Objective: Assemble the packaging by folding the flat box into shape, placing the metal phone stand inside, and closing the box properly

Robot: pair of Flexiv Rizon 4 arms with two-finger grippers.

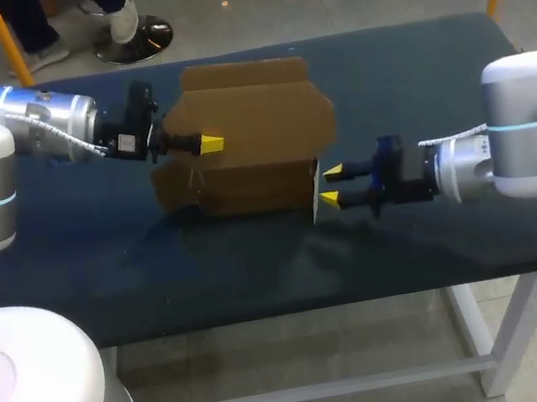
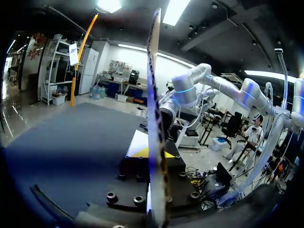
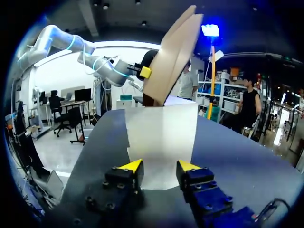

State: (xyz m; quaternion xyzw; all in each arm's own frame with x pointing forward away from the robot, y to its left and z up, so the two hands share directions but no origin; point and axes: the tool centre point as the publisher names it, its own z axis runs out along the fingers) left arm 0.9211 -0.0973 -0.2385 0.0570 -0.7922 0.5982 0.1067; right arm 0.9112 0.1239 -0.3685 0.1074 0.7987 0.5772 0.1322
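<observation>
A brown cardboard box point(image 1: 248, 133), partly folded up, stands in the middle of the dark table point(image 1: 414, 88). My left gripper point(image 1: 210, 145) is shut on one of its upright panels. In the left wrist view that panel point(image 2: 154, 118) runs edge-on between the yellow tips of the gripper point(image 2: 154, 153). My right gripper point(image 1: 331, 184) is at the box's right end, open, its tips just short of a white flap point(image 1: 316, 199). In the right wrist view the flap point(image 3: 161, 137) faces the gripper point(image 3: 160, 165), with brown panels point(image 3: 173, 52) rising behind it. No phone stand is in view.
The table's front edge point(image 1: 264, 308) runs well below the box. Bare dark tabletop lies to the right of the box and behind it.
</observation>
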